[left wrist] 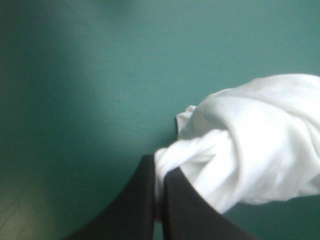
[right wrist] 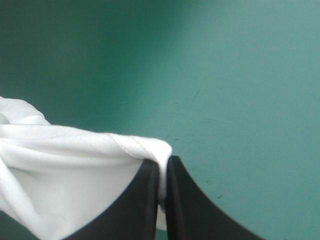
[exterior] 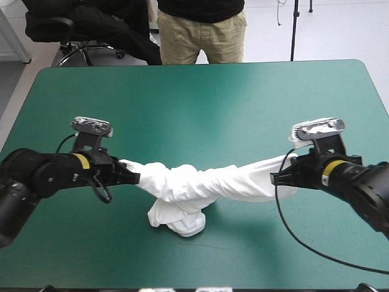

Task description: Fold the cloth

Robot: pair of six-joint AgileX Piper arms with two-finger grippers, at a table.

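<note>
**Pulling the shirt open**

My left gripper (exterior: 132, 177) and right gripper (exterior: 278, 178) each pinch one end of the shirt (exterior: 206, 182). It hangs twisted between them, its middle sagging above the table (exterior: 200, 97). Next, I think, shake it flat.

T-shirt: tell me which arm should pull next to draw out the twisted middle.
Right, probably. The right gripper is shut on a hemmed edge of the T-shirt, with a long span ahead of it; the left gripper pinches a twisted bunch close to the middle hanging in the air.
</note>
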